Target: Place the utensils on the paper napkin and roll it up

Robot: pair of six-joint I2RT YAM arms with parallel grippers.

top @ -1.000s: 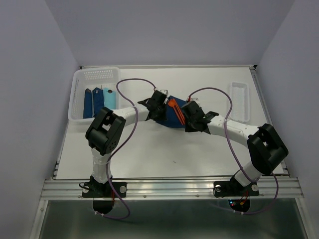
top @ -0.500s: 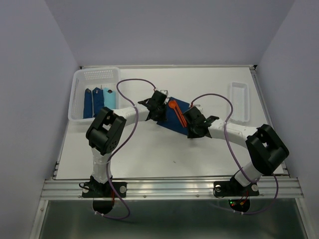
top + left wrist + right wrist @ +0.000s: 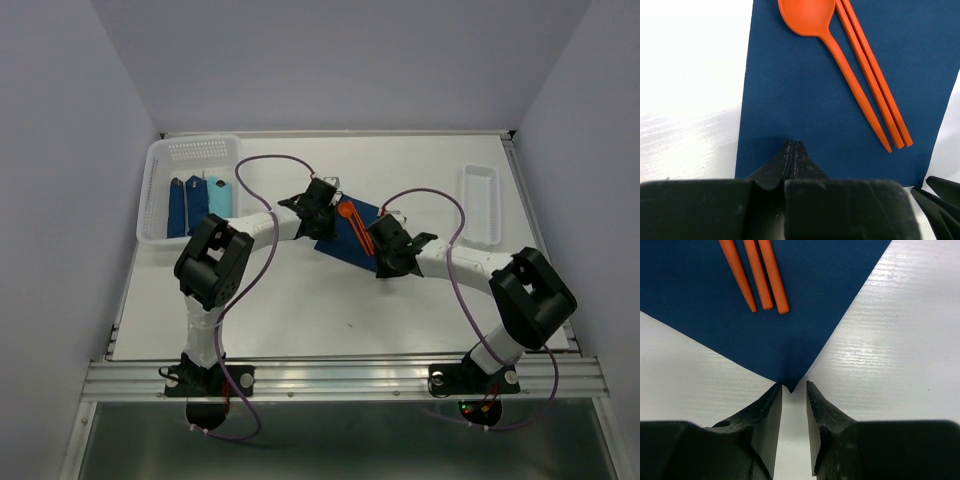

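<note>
The dark navy paper napkin [image 3: 340,243] lies flat mid-table, also in the left wrist view [image 3: 790,90] and the right wrist view [image 3: 805,300]. An orange spoon [image 3: 810,17] and a pair of orange chopsticks [image 3: 875,85] lie on it side by side; their handle ends [image 3: 760,275] show in the right wrist view. My left gripper [image 3: 327,222] is shut, its tip [image 3: 792,143] over the napkin near one edge. My right gripper [image 3: 380,258] is open by a narrow gap [image 3: 794,387], with the napkin's near corner just between the fingertips.
A white basket [image 3: 160,190] at the back left holds dark blue and light blue rolls [image 3: 196,205]. A white oblong tray [image 3: 478,205] stands at the right. Purple cables arc over both arms.
The napkin, bunched up under the right gripper a second ago, now lies flat. The right gripper has pulled back toward the near right to the napkin's corner. The left gripper barely moved.
</note>
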